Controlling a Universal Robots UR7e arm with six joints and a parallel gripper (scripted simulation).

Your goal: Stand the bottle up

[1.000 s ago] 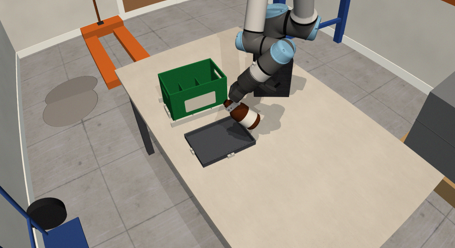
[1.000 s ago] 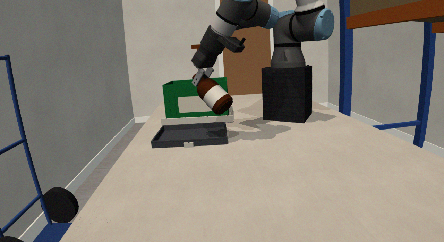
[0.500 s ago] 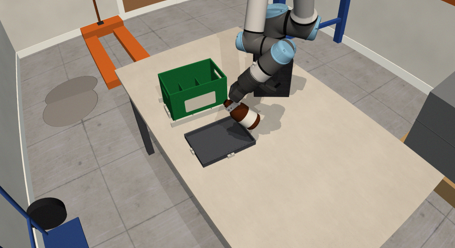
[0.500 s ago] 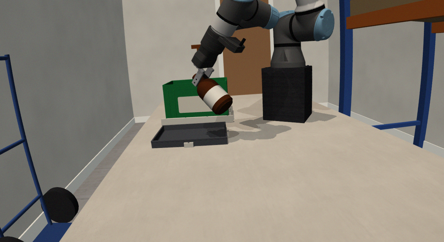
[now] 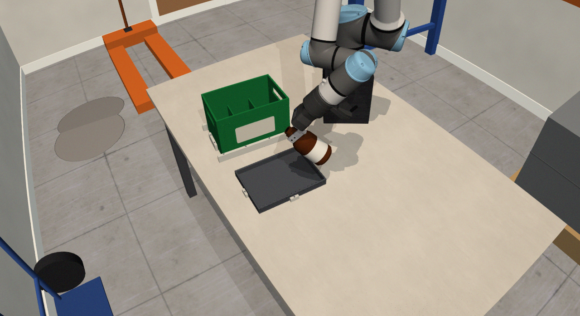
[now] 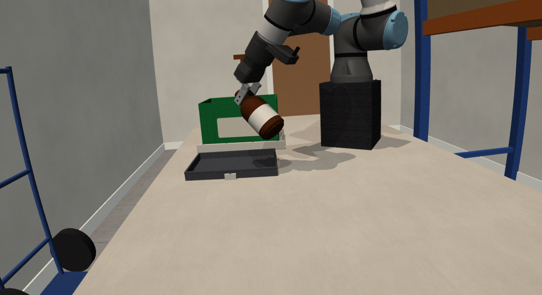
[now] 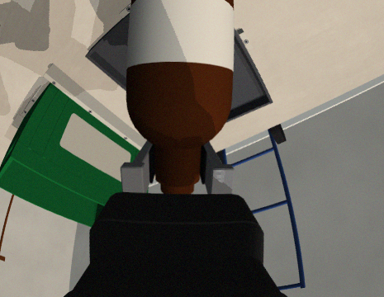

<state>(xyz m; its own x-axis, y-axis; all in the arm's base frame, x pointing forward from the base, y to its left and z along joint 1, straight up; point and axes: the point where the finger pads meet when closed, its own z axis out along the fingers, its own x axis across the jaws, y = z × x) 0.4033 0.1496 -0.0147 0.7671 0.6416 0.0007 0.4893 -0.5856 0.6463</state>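
Observation:
My gripper [image 5: 295, 134] is shut on the neck of a brown bottle [image 5: 311, 147] with a white label. The bottle hangs in the air, tilted, with its base pointing down and away from me, above the far right corner of the dark grey tray [image 5: 279, 178]. In the exterior view the gripper [image 6: 247, 92] holds the bottle [image 6: 262, 117] well above the tray [image 6: 233, 163]. In the wrist view the fingers clamp the bottle neck, and the bottle [image 7: 181, 66] hides most of the tray [image 7: 244, 79].
A green crate [image 5: 245, 111] with inner dividers stands just behind the tray on a pale base strip; it also shows in the exterior view [image 6: 223, 119]. The arm's black pedestal [image 5: 350, 103] stands to the right of the crate.

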